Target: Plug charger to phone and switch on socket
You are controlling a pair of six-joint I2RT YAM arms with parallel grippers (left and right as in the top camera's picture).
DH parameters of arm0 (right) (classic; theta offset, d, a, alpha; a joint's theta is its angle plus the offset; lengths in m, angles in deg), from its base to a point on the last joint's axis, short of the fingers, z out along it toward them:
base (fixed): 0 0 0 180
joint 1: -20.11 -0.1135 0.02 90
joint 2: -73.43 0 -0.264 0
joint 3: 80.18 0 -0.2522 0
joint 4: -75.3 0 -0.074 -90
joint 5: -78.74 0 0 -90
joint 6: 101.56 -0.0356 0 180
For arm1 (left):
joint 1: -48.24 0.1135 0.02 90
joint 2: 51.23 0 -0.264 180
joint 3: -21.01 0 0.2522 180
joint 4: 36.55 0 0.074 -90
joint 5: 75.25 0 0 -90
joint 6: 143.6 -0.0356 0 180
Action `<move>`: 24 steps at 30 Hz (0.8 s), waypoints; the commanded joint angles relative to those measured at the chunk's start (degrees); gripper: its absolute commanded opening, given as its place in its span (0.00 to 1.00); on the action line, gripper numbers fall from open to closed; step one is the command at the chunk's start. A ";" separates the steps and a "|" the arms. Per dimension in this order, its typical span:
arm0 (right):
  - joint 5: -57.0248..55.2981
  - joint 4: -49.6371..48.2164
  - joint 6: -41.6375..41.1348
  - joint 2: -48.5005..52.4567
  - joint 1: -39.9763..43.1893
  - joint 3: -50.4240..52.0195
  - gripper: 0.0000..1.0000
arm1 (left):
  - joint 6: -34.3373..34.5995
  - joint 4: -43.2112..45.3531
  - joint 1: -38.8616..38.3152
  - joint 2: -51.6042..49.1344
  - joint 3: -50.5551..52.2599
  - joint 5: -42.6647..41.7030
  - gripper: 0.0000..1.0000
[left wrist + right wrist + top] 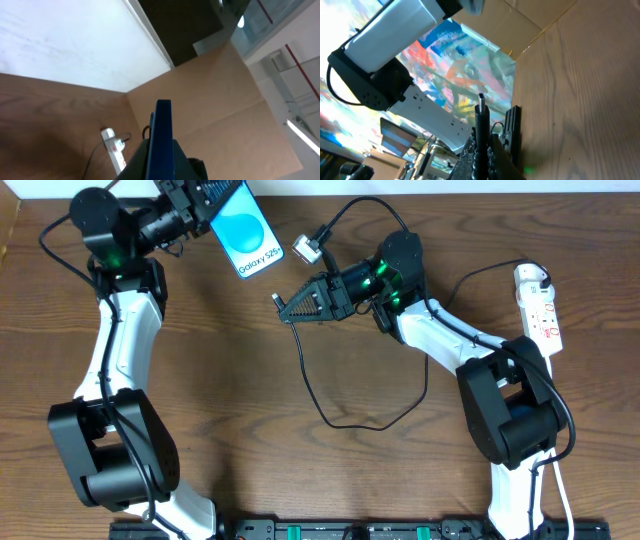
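The phone [243,235], its screen reading "Galaxy S25+", is clamped in the closed left hand [212,202] at the worktop's [250,460] far edge. The right hand [293,306] pinches the charger [304,365] behind its tip, near the phone but not touching it. The socket [540,310] lies far right.

Soft, even overhead light washes the wooden table [230,380], leaving only faint shadows beside the arms [120,350]. Seen from the left wrist, a ceiling strip light [302,135] glows and the phone [162,135] edge blurs close up; from the right wrist, the charger [481,115] stands sharp against a hazy backdrop
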 commanded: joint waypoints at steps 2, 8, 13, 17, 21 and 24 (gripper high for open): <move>-2.43 -0.37 -0.55 0.39 -0.57 -0.24 0.01 | -1.46 0.39 0.02 1.55 -0.72 -3.06 0.08; -5.53 -0.37 -0.09 0.39 -1.68 -0.24 0.01 | -1.88 0.39 0.02 1.55 -0.72 -4.85 0.07; -7.85 -0.39 -0.07 0.39 -2.29 -0.24 0.01 | -1.90 0.37 0.02 1.55 -0.72 -6.40 0.07; -8.02 -0.37 -0.04 0.39 -2.40 -0.24 0.01 | -3.85 0.37 0.04 1.55 -0.72 -6.80 0.07; -8.09 -0.39 0.61 0.39 -2.40 -0.24 0.01 | -4.74 0.35 0.04 1.46 -0.72 -6.73 0.08; -8.24 -0.37 2.21 0.39 -2.40 -0.24 0.01 | -4.92 0.35 0.04 1.46 -0.72 -6.75 0.07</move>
